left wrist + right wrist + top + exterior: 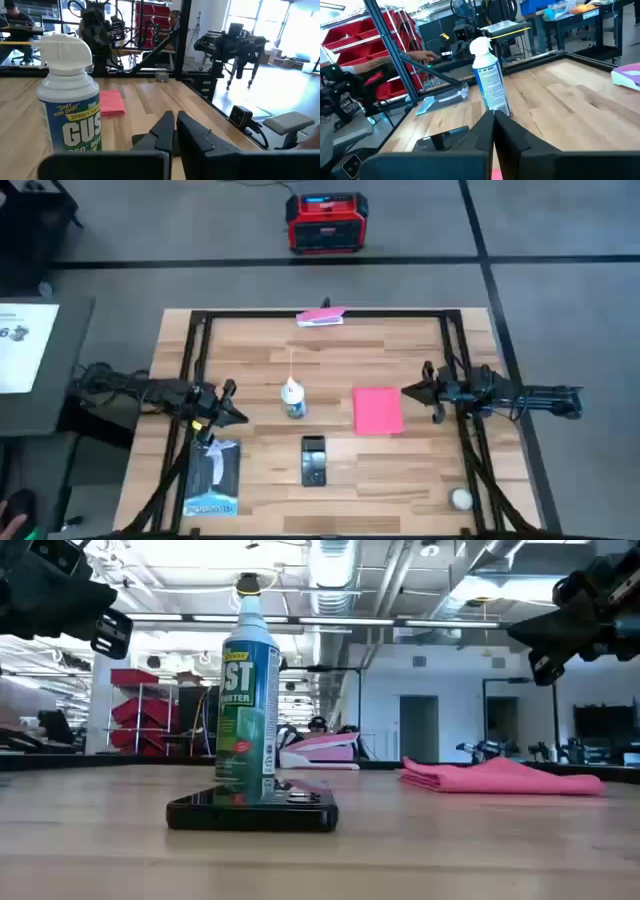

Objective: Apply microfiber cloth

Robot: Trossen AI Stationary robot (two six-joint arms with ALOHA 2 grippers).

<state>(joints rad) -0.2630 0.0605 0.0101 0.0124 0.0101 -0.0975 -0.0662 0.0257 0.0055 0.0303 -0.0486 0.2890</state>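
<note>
Bright pink folded microfiber cloth (378, 410) lies flat on wooden counter (400, 470), just beside right hand (409, 392), fingers closed, empty. Left hand (240, 416) closed, empty, near tall green-labelled duster spray can (293, 398). Black slab phone (313, 460) lies nearer the front edge, between both hands.

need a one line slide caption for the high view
Both arms wait raised at the table's sides, flanking the pink microfiber cloth, duster can and black phone.

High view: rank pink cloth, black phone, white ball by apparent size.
1. pink cloth, largest footprint.
2. black phone, clearly narrower.
3. white ball, smallest.
All lie flat on the table under an overhead camera, so the order looks reliable.
</note>
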